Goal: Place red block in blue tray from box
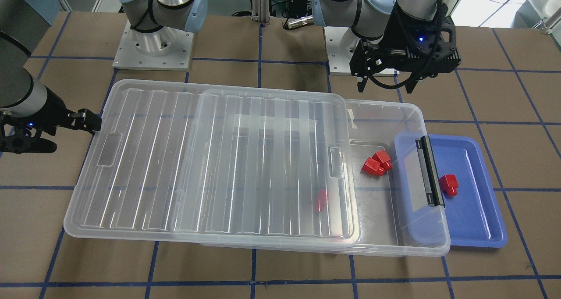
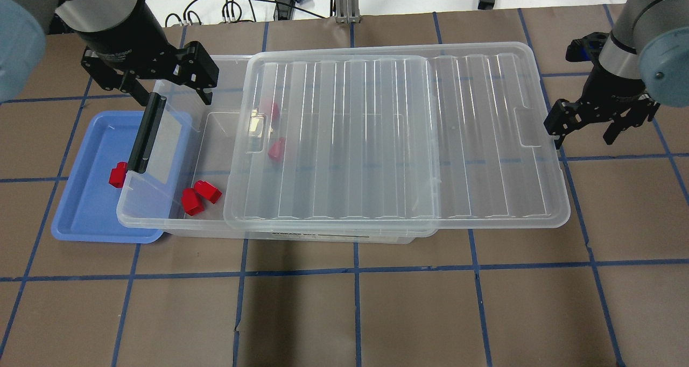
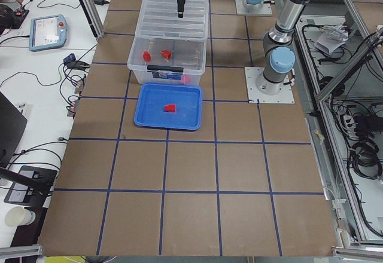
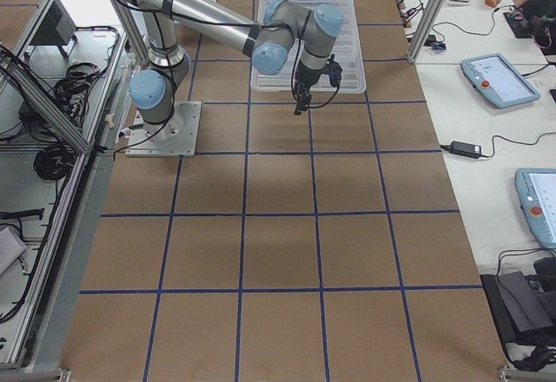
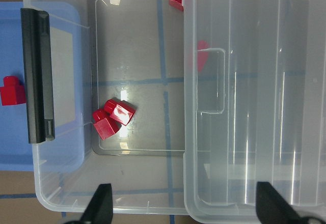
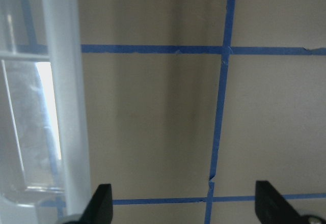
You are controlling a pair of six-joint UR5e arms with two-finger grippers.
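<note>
Hovering wide open and empty at upper left, the left gripper (image 2: 172,90) could pinch both touching small red plastic blocks (image 2: 199,196) in the clear lidded box (image 2: 150,216). Another block (image 2: 117,174) lies in the shallow blue tray (image 2: 86,205). The right gripper (image 2: 584,130) is open and empty.

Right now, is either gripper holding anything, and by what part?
Nothing is held: the left gripper and the right gripper are both open, with nothing between their fingers.

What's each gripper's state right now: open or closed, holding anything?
Left gripper: open, holding nothing.
Right gripper: open, holding nothing.
</note>
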